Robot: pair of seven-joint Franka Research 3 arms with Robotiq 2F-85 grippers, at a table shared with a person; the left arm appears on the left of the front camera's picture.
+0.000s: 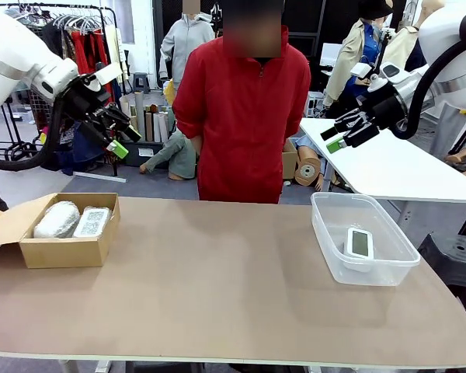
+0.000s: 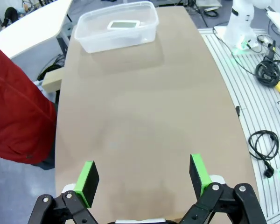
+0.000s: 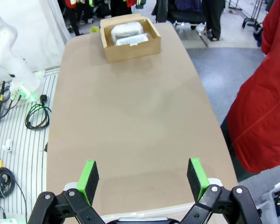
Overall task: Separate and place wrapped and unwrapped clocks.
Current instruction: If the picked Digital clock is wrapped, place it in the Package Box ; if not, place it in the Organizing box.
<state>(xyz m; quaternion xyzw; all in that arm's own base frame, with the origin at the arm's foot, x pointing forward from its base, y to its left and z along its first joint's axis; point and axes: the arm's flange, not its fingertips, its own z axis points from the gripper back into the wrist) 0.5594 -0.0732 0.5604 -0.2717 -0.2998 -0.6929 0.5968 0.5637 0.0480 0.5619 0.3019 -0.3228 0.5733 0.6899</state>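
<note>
Two white blocks swathed in cloudy bubble wrap (image 1: 70, 220) lie side by side in an open brown cardboard box (image 1: 62, 252) at the left end of the tan worktop (image 1: 217, 287), while the bare white digital clock (image 1: 359, 242) rests in a clear plastic tub (image 1: 338, 264) at the right end. The left tool (image 1: 115, 130) hovers high above and just behind the box, jaws spread wide and empty; the right tool (image 1: 342, 132) hangs likewise open above the tub. By my judgement the sorting looks complete, each arm nearest its own container.
</note>
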